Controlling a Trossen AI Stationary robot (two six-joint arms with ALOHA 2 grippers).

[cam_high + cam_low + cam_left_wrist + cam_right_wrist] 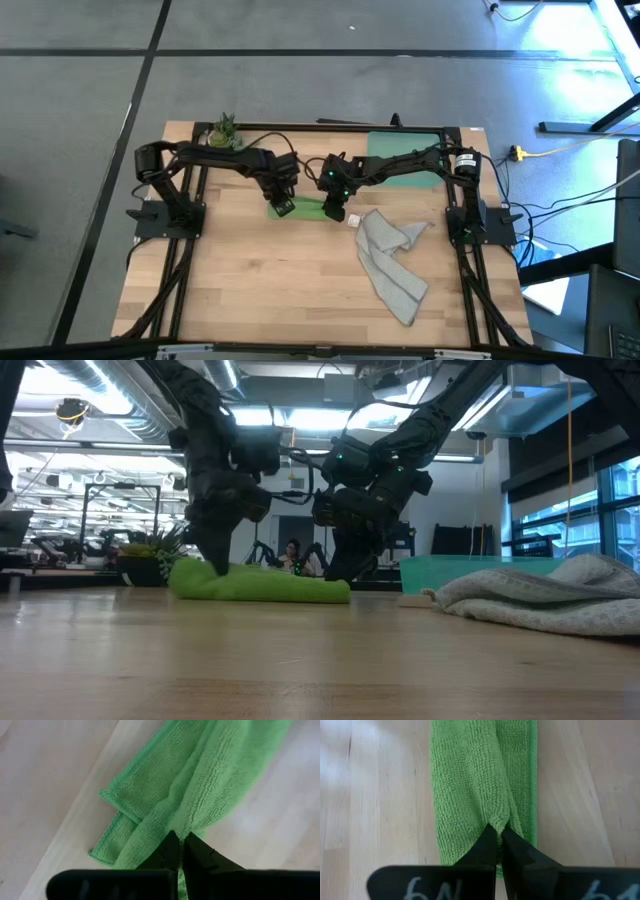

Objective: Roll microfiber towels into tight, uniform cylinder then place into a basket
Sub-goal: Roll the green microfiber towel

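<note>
The lime green towel (305,208) lies folded into a long narrow band on the table's middle, shown too in the low view (262,584). My left gripper (283,206) is shut on its left end; my right gripper (334,212) is shut on its right end. The light grey towel (392,262) lies crumpled on the table right of centre, touched by no gripper. The teal basket (405,162) stands at the far right, behind my right arm. My left gripper pinches a raised fold of the green towel's top (176,827) between its two fingers, near the towel's left end, coming from above and pointing down. The towel lies on the table. My right gripper pinches a raised fold of the towel's top (496,822) between its two fingers, near its right end, from above, pointing down. The fingers lie in line with the band. The towel lies on the table.
A small potted plant (224,130) stands at the table's far left corner. A small white tag (353,222) lies by the grey towel. Bare wood lies toward the near left (260,290).
</note>
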